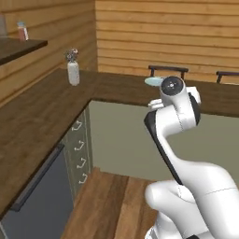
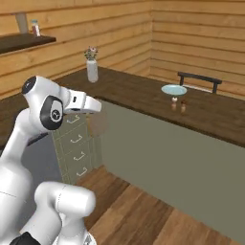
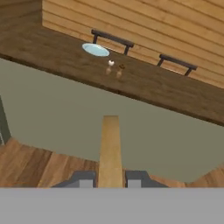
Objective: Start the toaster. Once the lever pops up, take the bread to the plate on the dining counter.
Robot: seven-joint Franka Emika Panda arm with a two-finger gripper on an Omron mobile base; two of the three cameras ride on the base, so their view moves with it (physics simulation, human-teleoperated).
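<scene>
While the white robot arm stands on the wooden floor facing the dining table (image 2: 143, 98), its hand (image 3: 110, 179) is closed on the bread (image 3: 110, 151), a flat tan slice seen edge-on, sticking out between the two dark fingertips (image 3: 83, 180). Held in the air, the slice is well short of the table and lower than its dark brown wood-grain top.

On that top, toward the far edge, sits the plate (image 3: 95, 49), small, round and pale teal, with nothing on it. Just beside it on the near side stand two tiny shakers (image 3: 115, 68). Dark chair backs (image 3: 112, 38) rise behind the table against a wood-plank wall. A white vase of flowers (image 2: 92, 67) stands further along the table to the left, above a bank of grey drawers (image 2: 75, 143).

Judging from this, the toasting and the lifting out are done, since the bread is already in the grip. What is left is to carry it across to the plate and set it down there.
</scene>
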